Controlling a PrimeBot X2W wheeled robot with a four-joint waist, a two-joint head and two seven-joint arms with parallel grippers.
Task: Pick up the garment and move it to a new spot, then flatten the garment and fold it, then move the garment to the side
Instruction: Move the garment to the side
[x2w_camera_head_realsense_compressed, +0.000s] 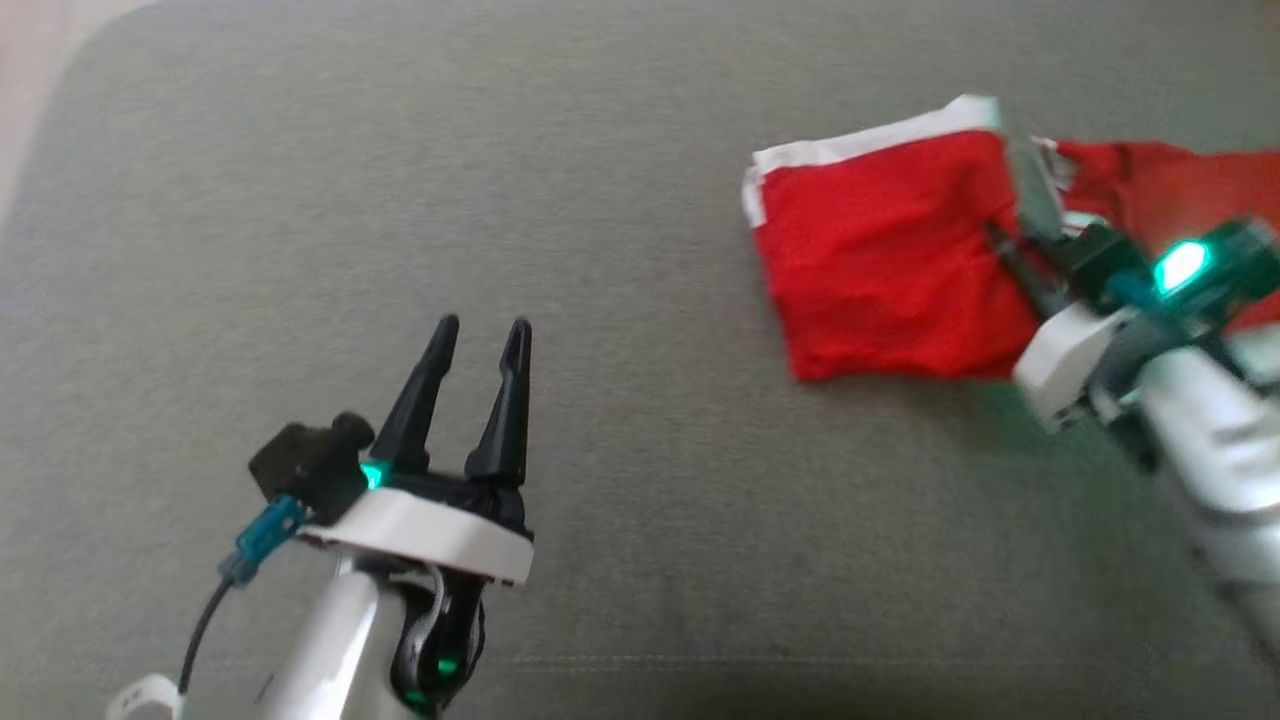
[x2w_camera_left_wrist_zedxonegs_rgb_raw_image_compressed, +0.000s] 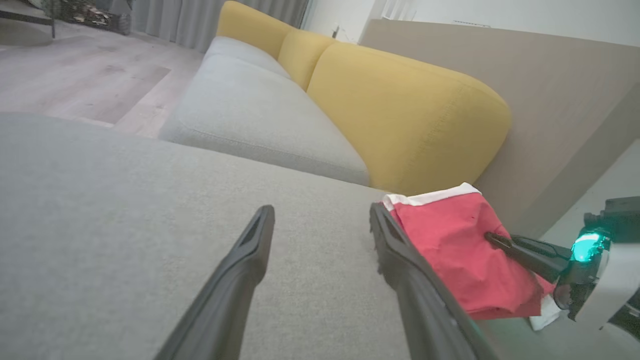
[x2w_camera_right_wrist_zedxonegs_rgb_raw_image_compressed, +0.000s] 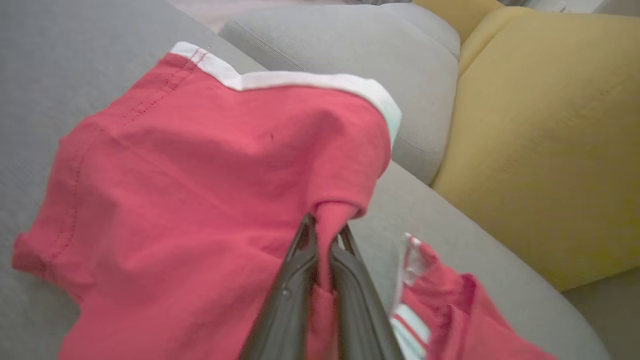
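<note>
Grey sofa seat (x2w_camera_head_realsense_compressed: 640, 560) stretches beneath our left claw (x2w_camera_head_realsense_compressed: 483, 325), spread and empty. Our right claw (x2w_camera_right_wrist_zedxonegs_rgb_raw_image_compressed: 327, 227) pinches the red garment (x2w_camera_head_realsense_compressed: 880, 260) lying before it; yellow cushions (x2w_camera_left_wrist_zedxonegs_rgb_raw_image_compressed: 400, 115) rise beyond, wooden floor (x2w_camera_left_wrist_zedxonegs_rgb_raw_image_compressed: 75, 75) farther.

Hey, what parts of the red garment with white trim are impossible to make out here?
- Head view: the blurred right gripper and its arm cover part of the red garment with white trim.
- Left wrist view: the left gripper hides its near edge.
- Right wrist view: the bottom edge cuts off its lower part.
</note>
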